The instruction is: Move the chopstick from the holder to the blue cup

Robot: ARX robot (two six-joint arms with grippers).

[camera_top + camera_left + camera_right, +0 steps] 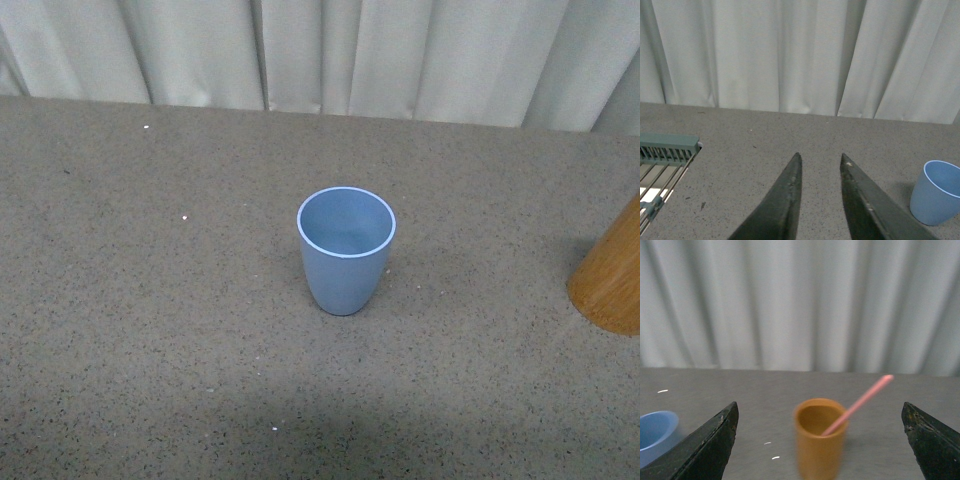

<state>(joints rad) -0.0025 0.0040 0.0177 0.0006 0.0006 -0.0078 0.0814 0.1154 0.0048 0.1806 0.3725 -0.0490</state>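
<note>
The chopstick (860,402) stands in the holder (820,442) straight ahead of the right gripper (819,406), some way off and not yet between the fingers. That gripper is spread wide and has hold of nothing. The stick's long axis is tilted: its lower end is sunk in the holder, and its free upper end leans out over the rim toward the finger on the side away from the cup (345,250). The cup stands empty and upright, off to the other side of the holder and well apart from it. The left gripper (820,155) is parted only narrowly, is also empty, and sees the cup to one side but no holder. The right arm looks the nearer, so the pick probably falls to it, reaching forward and closing across the leaning shaft above the rim.
</note>
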